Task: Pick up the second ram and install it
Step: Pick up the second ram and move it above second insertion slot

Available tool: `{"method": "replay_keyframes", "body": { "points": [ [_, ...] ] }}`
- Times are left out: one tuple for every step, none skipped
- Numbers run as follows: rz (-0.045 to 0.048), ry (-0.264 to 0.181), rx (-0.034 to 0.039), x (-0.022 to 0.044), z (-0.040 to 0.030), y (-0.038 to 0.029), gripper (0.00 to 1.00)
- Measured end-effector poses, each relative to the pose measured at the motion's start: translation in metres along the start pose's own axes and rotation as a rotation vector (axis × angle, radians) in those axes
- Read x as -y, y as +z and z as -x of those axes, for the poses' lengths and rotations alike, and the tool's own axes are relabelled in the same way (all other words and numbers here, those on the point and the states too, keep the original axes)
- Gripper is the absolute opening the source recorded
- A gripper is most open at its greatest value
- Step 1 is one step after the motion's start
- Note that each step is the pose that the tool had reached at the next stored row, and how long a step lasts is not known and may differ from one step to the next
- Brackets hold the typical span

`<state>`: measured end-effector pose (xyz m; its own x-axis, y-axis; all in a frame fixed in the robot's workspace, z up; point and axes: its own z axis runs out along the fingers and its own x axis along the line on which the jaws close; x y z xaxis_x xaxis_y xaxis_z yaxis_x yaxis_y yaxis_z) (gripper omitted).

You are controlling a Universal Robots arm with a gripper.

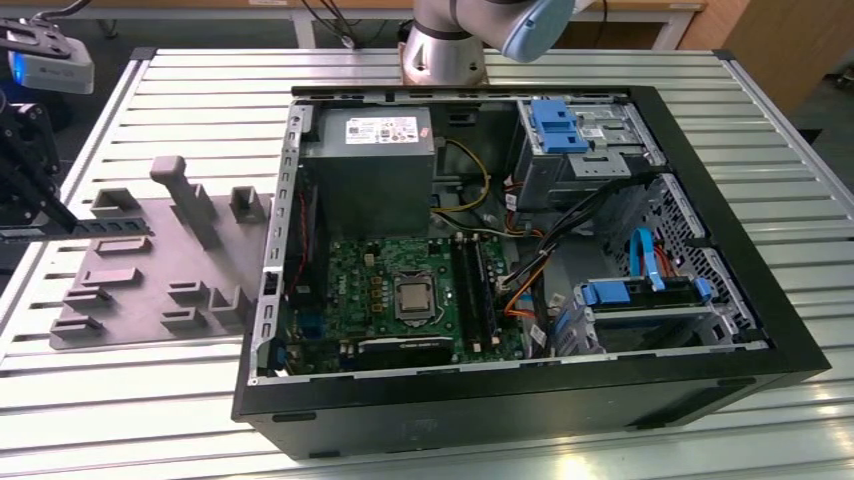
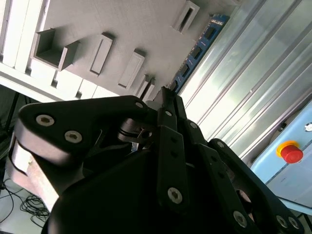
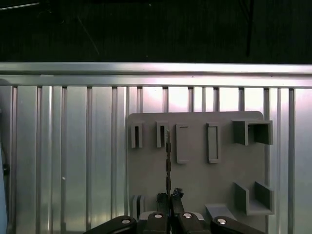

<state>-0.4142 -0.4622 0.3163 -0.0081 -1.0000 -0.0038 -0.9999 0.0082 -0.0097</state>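
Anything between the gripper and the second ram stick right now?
Nothing visible. In both wrist views the gripper is closed on the middle of the ram stick, which extends out over the gray holder plate.

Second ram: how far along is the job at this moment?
Grasp looks done: the gripper is shut on the second ram. In hand: it is at the grey fixture, outside the computer case. Left: it is not yet in the motherboard's black slots.
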Motion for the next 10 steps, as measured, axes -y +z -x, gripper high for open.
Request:
{"method": "replay_keyframes", "body": {
  "points": [
    [-0.0001,0.000,0.0002,0.0000,0.0000,0.0000,0.14],
    [0.0002,0.000,-0.0001,0.0000,0.0000,-0.0004,0.14],
    [0.0001,0.000,0.0000,0.0000,0.0000,-0.0005,0.14],
    [0.0001,0.000,-0.0001,0.0000,0.0000,-0.0006,0.14],
    [0.0002,0.000,-0.0001,0.0000,0.0000,-0.0006,0.14],
    [0.0001,0.000,0.0000,0.0000,0.0000,-0.0006,0.14],
    [0.0001,0.000,-0.0001,0.0000,0.0000,-0.0007,0.14],
    [0.0001,0.000,-0.0001,0.0000,0.0000,-0.0008,0.14],
    [0.0001,0.000,0.0000,0.0000,0.0000,-0.0008,0.14],
    [0.0001,0.000,-0.0001,0.0000,0.0000,-0.0009,0.14]
  ]
}}
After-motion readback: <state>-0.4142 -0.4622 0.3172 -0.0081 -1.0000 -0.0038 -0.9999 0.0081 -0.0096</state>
